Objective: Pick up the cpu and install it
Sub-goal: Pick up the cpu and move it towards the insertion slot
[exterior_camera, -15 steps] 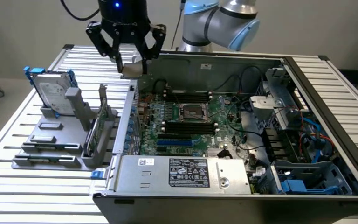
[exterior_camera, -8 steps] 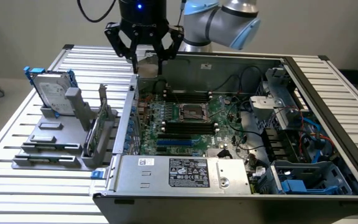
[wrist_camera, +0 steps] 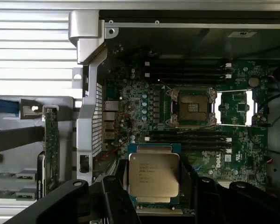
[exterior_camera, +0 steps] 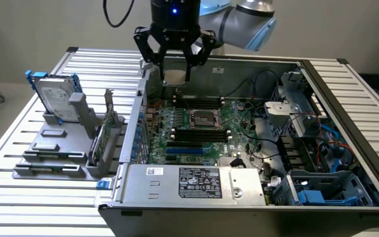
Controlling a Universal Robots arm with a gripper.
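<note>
cpu clamped in the gripper; above the motherboard

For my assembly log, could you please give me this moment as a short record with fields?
gripper: closed on the cpu, up in the air above the motherboard
cpu: metal top facing the wrist camera, not seated
socket: in the middle of the board, uncovered, no chip in it
hard drive: upright in the grey rack outside the case, on the exterior view's left
case: side open, lying on the slatted table
</note>
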